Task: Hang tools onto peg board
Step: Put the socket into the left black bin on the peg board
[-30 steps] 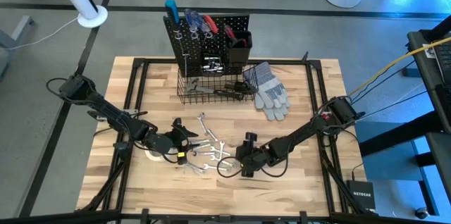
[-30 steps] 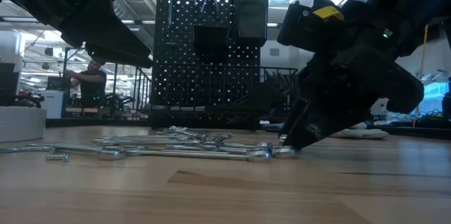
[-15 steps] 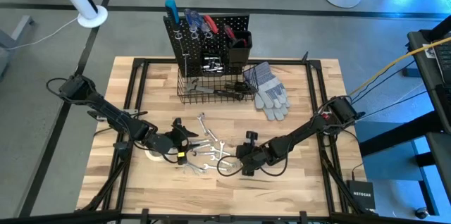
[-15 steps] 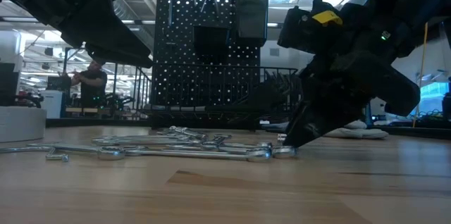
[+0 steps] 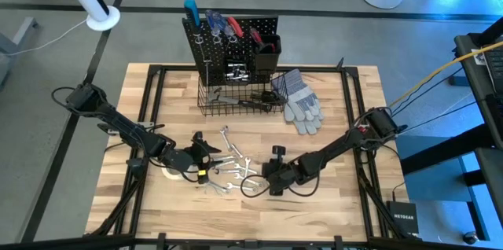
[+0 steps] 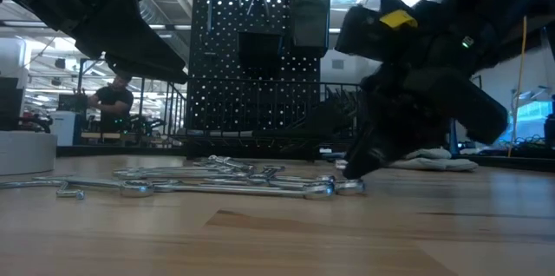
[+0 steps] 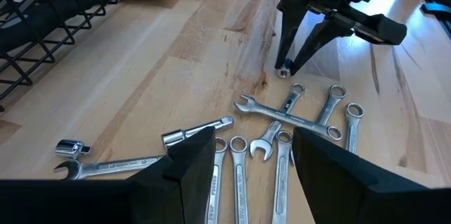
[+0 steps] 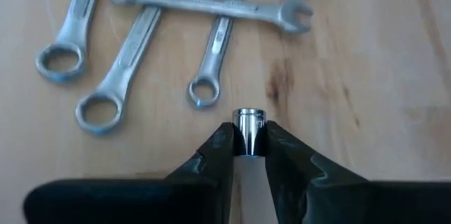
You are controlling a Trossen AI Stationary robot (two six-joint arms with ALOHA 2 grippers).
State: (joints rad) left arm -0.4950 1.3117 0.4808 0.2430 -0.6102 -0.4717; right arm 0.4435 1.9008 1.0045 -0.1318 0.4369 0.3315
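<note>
Several silver wrenches [image 5: 229, 168] lie spread on the wooden table, in front of the upright black peg board [image 5: 232, 39] and its wire basket [image 5: 236, 97]. Right of the wrenches is a small chrome socket [image 8: 249, 127], with my right gripper [image 8: 249, 143] shut on it; the left wrist view shows that gripper [image 7: 287, 65] too. My left gripper [image 7: 254, 160] hangs open over the left part of the wrench pile, touching nothing. My right gripper pinches the small socket's round sides [image 8: 248, 134] between its two fingertips. The fingers slant down from the table's right side. The socket's lower end [image 7: 283, 72] is at the table top, just right of the wrenches.
A pair of grey work gloves [image 5: 301, 101] lies right of the basket. A white roll [image 5: 168, 173] sits under my left arm. Screwdrivers and pliers hang on the peg board. Bare wood lies along the near edge and at the far left.
My right gripper's fingers have come together on the socket, and its wrist has rolled slightly. The socket and the wrenches stay where they were.
</note>
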